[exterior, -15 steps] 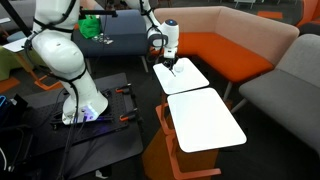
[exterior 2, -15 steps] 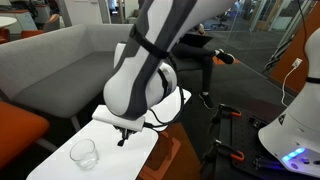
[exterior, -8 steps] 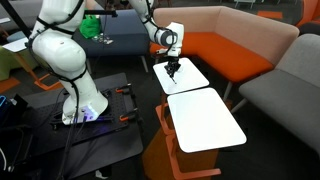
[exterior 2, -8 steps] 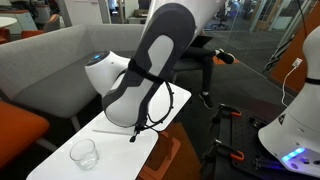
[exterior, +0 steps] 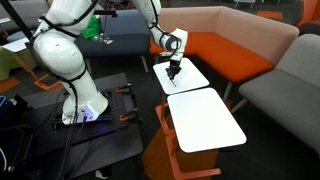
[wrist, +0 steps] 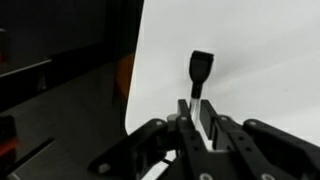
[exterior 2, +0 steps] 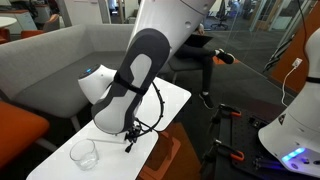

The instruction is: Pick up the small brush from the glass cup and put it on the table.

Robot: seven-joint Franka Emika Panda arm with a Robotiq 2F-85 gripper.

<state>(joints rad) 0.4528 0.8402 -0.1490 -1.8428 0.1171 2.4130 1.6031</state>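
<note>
My gripper (wrist: 197,110) is starting to open around the small brush (wrist: 201,72), a thin stick with a dark head that points away over the white table (wrist: 260,60). In an exterior view the gripper (exterior 2: 129,138) hangs just above the table (exterior 2: 172,98), with the brush tip (exterior 2: 127,147) close to the surface. The clear glass cup (exterior 2: 84,153) stands empty to its left near the table's end. In an exterior view the gripper (exterior: 174,68) is over the smaller table (exterior: 192,76); I cannot make out the cup there.
A larger-looking white tabletop (exterior: 205,120) stands beside the smaller one. An orange sofa (exterior: 225,45) and grey seats (exterior 2: 50,60) surround the tables. My arm's white base (exterior: 75,85) stands on the black table nearby.
The arm's wrist has swung round above the table. The gripper, still holding the brush, has shifted a little away from the cup's end and sunk closer to the tabletop.
</note>
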